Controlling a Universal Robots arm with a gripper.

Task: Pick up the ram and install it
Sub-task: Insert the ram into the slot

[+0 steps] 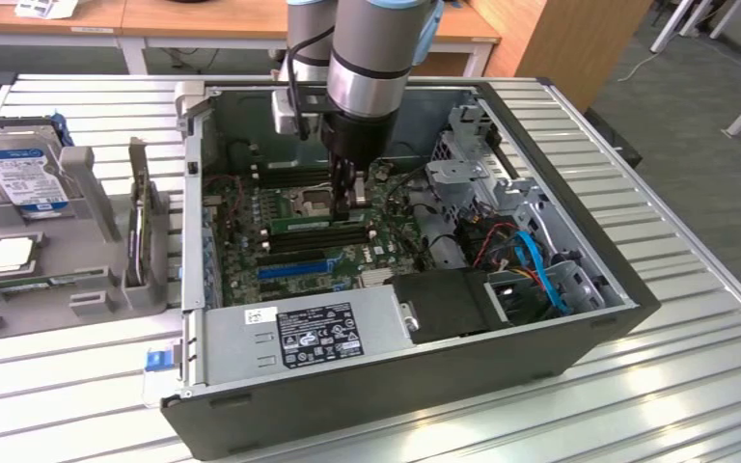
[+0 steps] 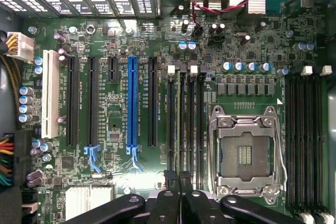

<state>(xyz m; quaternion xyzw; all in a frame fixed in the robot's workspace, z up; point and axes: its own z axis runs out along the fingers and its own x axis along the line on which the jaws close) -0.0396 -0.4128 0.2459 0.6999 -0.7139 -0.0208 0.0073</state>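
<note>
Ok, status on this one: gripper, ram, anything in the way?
Gripper shut on the ram, down inside the case. Ram edge-on at the memory slots beside the CPU socket; seating not clear. Nothing blocking that slot row.

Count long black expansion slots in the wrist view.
3. Two long black slots sit between the white slot and the blue slot; the third between the blue slot and the memory slots. None looks hidden.

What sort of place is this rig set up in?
Probably a robotics lab or workshop bench for PC assembly. An open desktop computer case sits on a slatted metal table, a hard drive stands in a gray fixture beside it, and wooden desks stand behind.
</note>
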